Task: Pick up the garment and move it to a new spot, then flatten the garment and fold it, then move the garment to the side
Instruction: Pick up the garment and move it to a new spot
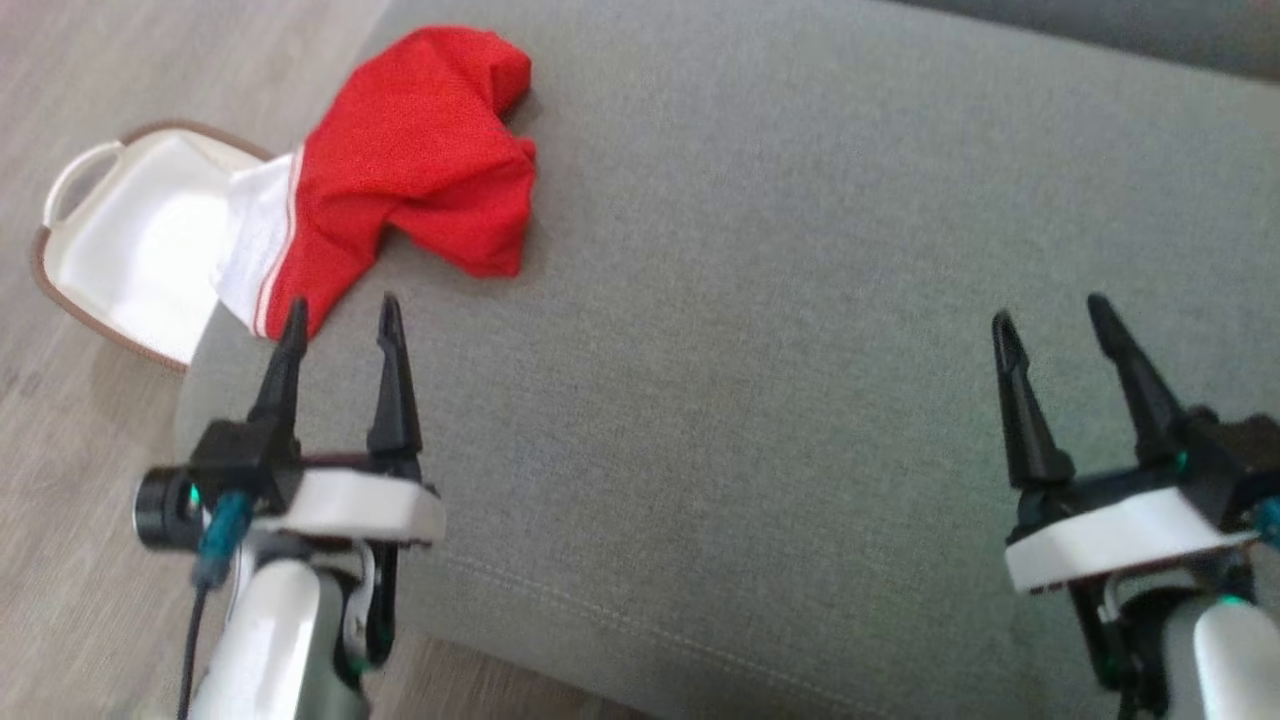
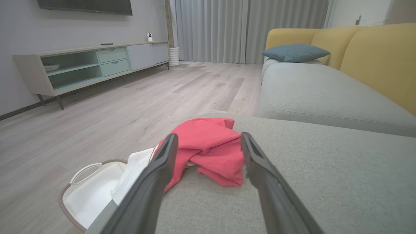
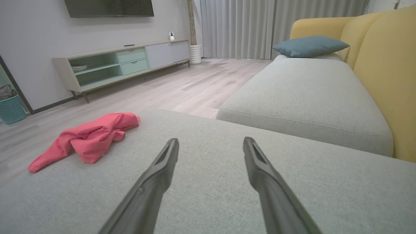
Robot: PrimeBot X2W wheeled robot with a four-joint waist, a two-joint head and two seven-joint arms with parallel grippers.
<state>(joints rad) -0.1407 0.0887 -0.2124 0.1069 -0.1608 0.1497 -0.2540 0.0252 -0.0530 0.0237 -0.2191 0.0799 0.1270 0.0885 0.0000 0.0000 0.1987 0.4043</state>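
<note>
Nearest me, my left gripper and right gripper hover empty over the broad grey fabric cushion, dark fingers spread apart. Just past the left one, a crumpled red mesh garment with a white band lies at the cushion's left edge, beside a white handled basket on the floor. I judge pickup not yet begun: the left gripper must reach forward and pinch cloth. Open cushion lies rightward.

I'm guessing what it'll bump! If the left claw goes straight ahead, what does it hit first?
Probably the red garment, crumpled on the grey cushion just ahead of the open left claw, though depth is unclear.
</note>
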